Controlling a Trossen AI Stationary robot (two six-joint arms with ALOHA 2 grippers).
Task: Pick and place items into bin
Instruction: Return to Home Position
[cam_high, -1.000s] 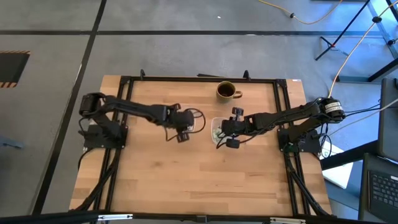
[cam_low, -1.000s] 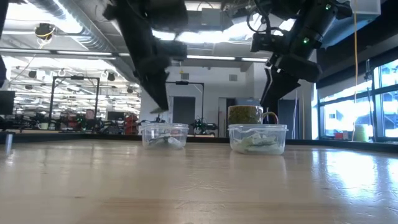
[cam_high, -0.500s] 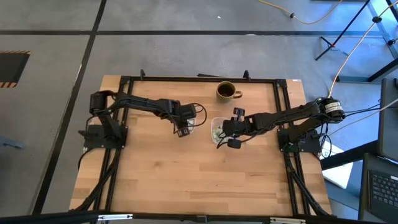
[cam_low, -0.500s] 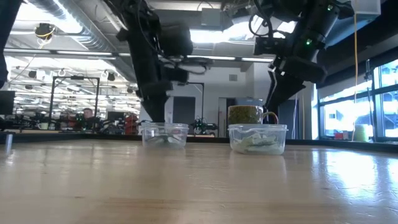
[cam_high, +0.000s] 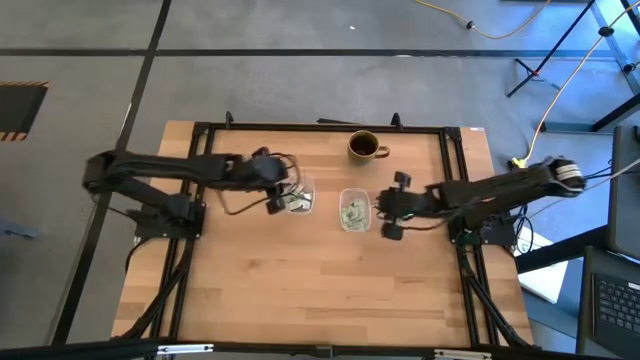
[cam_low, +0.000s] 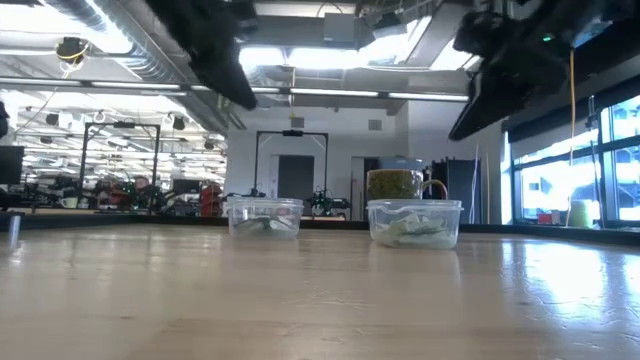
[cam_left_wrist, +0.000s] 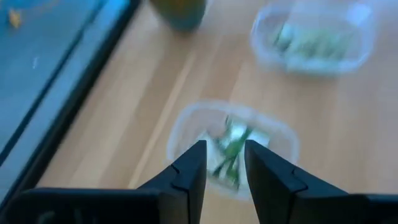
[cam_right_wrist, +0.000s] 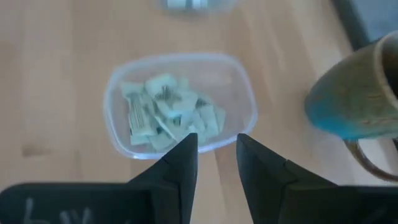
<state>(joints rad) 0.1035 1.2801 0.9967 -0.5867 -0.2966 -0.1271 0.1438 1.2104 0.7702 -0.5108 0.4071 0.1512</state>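
Two clear plastic tubs stand on the wooden table, each on its base. The left tub (cam_high: 299, 198) (cam_low: 264, 217) (cam_left_wrist: 231, 146) holds a few pale green and white packets (cam_left_wrist: 230, 149). The right tub (cam_high: 352, 210) (cam_low: 414, 222) (cam_right_wrist: 180, 102) holds several packets (cam_right_wrist: 168, 112). My left gripper (cam_high: 284, 195) (cam_left_wrist: 225, 163) hovers open by the left tub's left side, holding nothing. My right gripper (cam_high: 384, 212) (cam_right_wrist: 216, 152) hovers open just right of the right tub, also holding nothing. In the low view only the raised arms show, high above the tubs.
A brown mug (cam_high: 366, 146) (cam_low: 395, 185) (cam_right_wrist: 360, 93) stands near the table's far edge, behind the right tub. A black metal frame (cam_high: 300, 128) runs along the table's edges. Bare wood (cam_high: 320, 290) lies between the tubs and the near edge.
My left gripper has drawn back from over the left tub toward the table's left edge and risen. My right gripper has pulled away from over the right tub toward the right edge and risen. In the low view both have lifted clear of the tubs. The tubs stayed put.
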